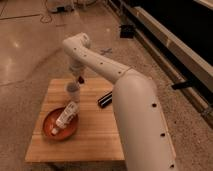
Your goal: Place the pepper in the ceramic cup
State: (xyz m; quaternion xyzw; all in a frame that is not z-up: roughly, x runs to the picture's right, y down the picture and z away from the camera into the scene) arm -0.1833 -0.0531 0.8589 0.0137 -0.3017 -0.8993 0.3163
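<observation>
The ceramic cup (73,90) is small, pale grey-white, and stands upright on the wooden table (95,135) near its far left part. My gripper (78,76) hangs just above the cup's mouth, slightly to its right. It is shut on the pepper (80,79), a tiny dark-red piece showing at the fingertips. The pepper is above the cup's rim, not inside it.
A wide reddish-brown bowl (50,120) sits at the table's front left and holds a white tube (65,116) with a reddish end. A black oblong object (106,99) lies on the table to the right of the cup. My white arm covers the table's right side.
</observation>
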